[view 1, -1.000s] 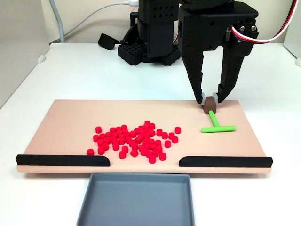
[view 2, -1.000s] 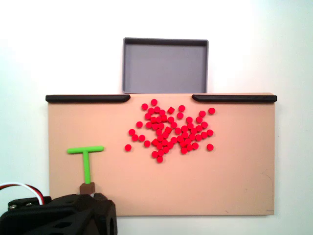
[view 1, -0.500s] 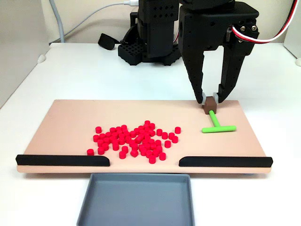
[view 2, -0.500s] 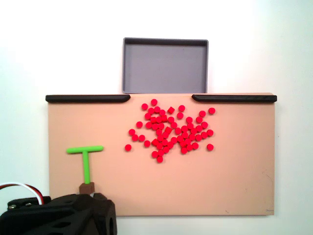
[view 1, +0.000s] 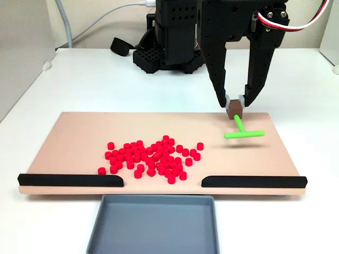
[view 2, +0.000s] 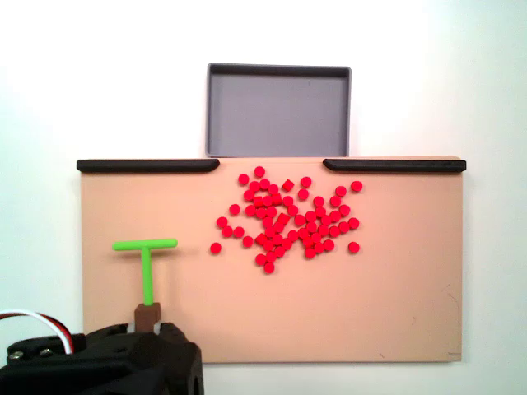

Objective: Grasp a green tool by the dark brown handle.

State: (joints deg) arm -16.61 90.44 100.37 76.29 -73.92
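The green tool (view 1: 243, 130) is a T-shaped rod with its crossbar toward the camera, hanging a little above the tan board (view 1: 79, 132). Its dark brown handle (view 1: 234, 107) sits between the black fingertips of my gripper (view 1: 234, 102), which is shut on it. In the other fixed view, from above, the green tool (view 2: 146, 263) is at the board's left side. There its dark brown handle (view 2: 147, 313) meets my gripper (view 2: 146, 324) at the bottom edge, where the arm's black body hides most of the fingers.
Several small red cylinders (view 1: 151, 156) lie clustered mid-board. Two long black strips (view 1: 71, 180) (view 1: 254, 182) line the board's near edge with a gap between them. A grey tray (view 1: 153, 225) sits below that gap. The arm's black base (view 1: 169, 47) stands behind the board.
My gripper has risen with the brown handle in it, lifting the green tool off the board. A shadow now shows under the crossbar.
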